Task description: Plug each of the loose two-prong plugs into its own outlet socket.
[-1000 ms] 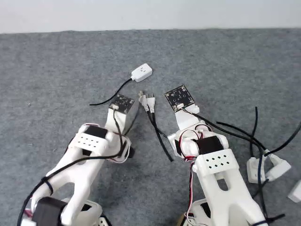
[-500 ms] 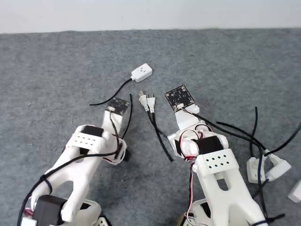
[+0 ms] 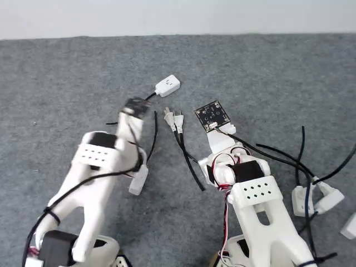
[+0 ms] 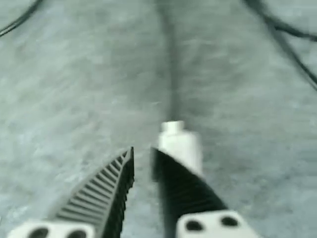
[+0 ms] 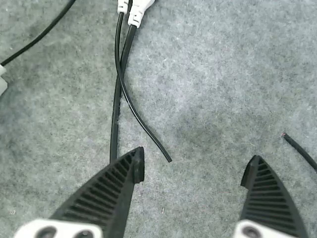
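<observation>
Two white two-prong plugs [image 3: 172, 119] lie side by side at the table's middle, their black cords [image 3: 189, 158] trailing toward me. The right wrist view has the plug bodies [image 5: 134, 9] beyond my right gripper [image 5: 195, 161], which stands open over bare carpet beside the cords. A white outlet socket [image 3: 167, 85] lies farther back on its cord. Another white socket [image 3: 138, 181] lies by the left arm [image 3: 97, 161]. In the left wrist view that socket [image 4: 182, 144] sits right against one finger [image 4: 178, 186] of my left gripper [image 4: 142, 154], whose fingers are nearly together with nothing between them.
Several more white sockets [image 3: 311, 199] with black cords [image 3: 303, 150] lie at the right edge beside the right arm [image 3: 250, 186]. A grey carpet [image 3: 67, 83] covers the table, and a pale wall runs along the back.
The left arm swung left and its wrist moved toward the back, uncovering the white socket beside it. The right arm and the plugs kept still.
</observation>
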Available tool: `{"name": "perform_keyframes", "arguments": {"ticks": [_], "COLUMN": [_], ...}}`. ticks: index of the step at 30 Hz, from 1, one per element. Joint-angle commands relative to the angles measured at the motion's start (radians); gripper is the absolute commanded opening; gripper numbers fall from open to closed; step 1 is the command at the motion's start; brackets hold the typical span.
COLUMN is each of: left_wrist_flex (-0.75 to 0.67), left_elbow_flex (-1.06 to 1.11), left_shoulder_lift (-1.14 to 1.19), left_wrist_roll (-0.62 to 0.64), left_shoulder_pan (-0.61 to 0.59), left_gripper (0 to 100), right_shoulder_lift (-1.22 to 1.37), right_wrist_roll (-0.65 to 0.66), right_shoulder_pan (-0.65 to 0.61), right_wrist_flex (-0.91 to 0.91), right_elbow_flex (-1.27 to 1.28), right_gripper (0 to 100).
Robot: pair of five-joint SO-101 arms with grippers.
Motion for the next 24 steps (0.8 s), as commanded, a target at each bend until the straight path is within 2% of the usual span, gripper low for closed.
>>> {"name": "perform_keyframes", "arguments": {"ticks": [1,6,14,19,24], "left_wrist_flex": [0.011,-0.035,-0.1,-0.133,-0.166], "left_elbow_flex": [-0.042,0.047,0.122,0.173,0.189], "left_shoulder_lift": [-0.017,-0.017,-0.017,-0.015,-0.012], "left_wrist_roll": [-0.005,-0.005,-0.008,-0.011,-0.012], "left_shoulder_pan": [0.087,0.169,0.178,0.141,0.051], "left_gripper": [1,1,1,1,1], "right_shoulder_lift": [-0.025,-0.025,-0.025,-0.025,-0.025], "right_wrist_roll": [0.008,0.009,0.011,0.009,0.009], "right_shoulder_pan": [0.002,0.002,0.002,0.002,0.002], "right_wrist_flex": [-0.012,-0.012,-0.012,-0.012,-0.012], "right_elbow_flex": [-0.009,-0.009,-0.009,-0.009,-0.009], "right_gripper": [31.8,31.8,31.8,31.8,31.8]}}
